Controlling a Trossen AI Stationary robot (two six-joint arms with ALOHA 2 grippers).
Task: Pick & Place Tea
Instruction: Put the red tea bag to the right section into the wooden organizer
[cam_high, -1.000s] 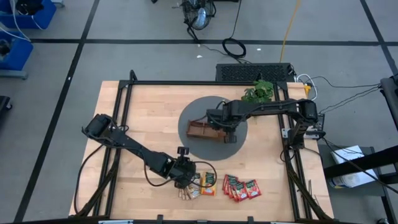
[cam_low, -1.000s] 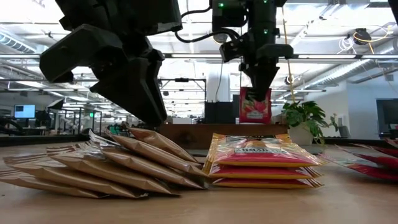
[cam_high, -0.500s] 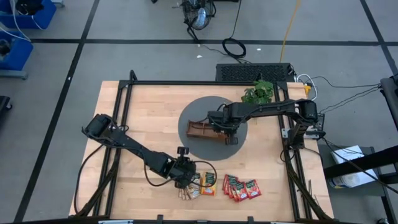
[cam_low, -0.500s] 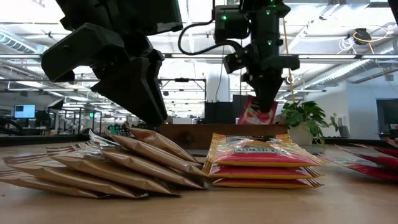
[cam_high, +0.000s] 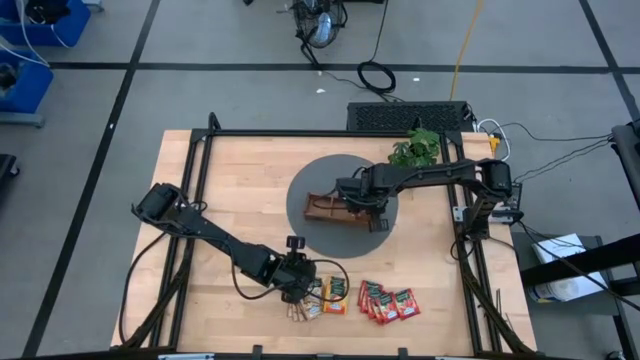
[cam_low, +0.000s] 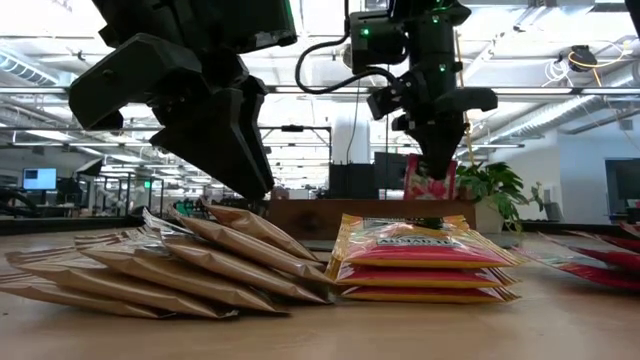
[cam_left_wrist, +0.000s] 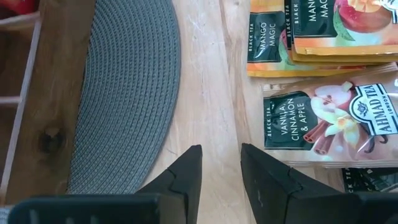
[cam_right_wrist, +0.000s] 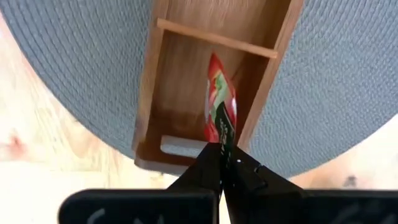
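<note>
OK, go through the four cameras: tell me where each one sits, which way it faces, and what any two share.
High view: overhead, slanting down; both arms, wooden tray on grey mat.
Low view: table height, level across; tan sachets, both arms from above.
Left wrist view: on the left arm, facing down; open left gripper over bare table, beside vanilla sachet.
Right wrist view: on the right arm, facing down; right gripper shut on red sachet over tray.
Shared: red sachet, low and right wrist.

Two black jointed arms (cam_high: 215, 238) — looping black cables, green lights glowing.
</note>
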